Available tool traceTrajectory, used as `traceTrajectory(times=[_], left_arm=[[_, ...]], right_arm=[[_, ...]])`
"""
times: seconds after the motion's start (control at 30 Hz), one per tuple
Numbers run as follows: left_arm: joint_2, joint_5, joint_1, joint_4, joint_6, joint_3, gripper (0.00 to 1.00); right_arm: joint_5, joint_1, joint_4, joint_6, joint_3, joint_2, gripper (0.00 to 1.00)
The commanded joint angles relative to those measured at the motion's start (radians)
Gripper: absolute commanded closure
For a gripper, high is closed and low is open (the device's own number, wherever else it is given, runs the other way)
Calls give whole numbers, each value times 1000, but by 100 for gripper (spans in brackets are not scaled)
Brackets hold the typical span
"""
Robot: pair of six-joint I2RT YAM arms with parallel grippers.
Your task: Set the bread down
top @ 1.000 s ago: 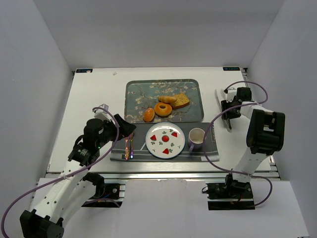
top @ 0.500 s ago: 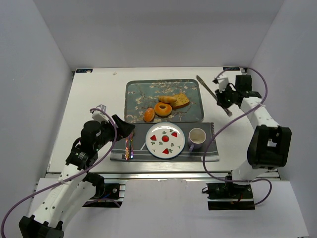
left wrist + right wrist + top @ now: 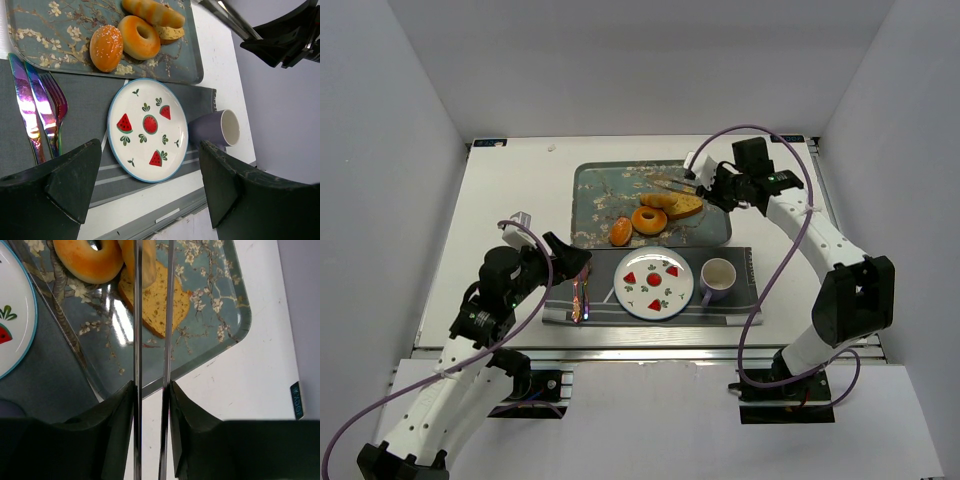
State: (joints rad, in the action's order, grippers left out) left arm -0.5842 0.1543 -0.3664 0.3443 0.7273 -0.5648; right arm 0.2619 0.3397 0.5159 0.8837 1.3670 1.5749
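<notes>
Bread sits on the blue floral metal tray (image 3: 595,190): a yellow toast slice (image 3: 160,297), a long roll (image 3: 154,13), a glazed ring doughnut (image 3: 649,219) and a seeded bun (image 3: 106,48). Above the slice, the right pincer (image 3: 151,400) pinches long steel tongs (image 3: 152,315), their blades slightly parted. Over the grey placemat (image 3: 745,290) on the white desk (image 3: 510,190), the left pincer (image 3: 150,185) hangs spread wide, holding nothing.

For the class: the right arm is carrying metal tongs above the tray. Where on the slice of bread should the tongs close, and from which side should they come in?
Judging by its pose, the slice of bread lies flat on the tray, partly under the long roll. The tongs, held by the right gripper, would best descend from above and pinch across the slice's narrow, exposed end, away from the roll and the bagel.
</notes>
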Motion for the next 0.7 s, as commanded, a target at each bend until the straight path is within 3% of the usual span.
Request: traceTrajectory(times=[0.0, 0.67], left_arm=[[12, 2, -2, 7, 7, 6, 12], [17, 2, 0, -1, 7, 14, 12]], right_arm=[[-41, 22, 29, 41, 83, 5, 62], [-96, 81, 69, 96, 49, -4, 52]])
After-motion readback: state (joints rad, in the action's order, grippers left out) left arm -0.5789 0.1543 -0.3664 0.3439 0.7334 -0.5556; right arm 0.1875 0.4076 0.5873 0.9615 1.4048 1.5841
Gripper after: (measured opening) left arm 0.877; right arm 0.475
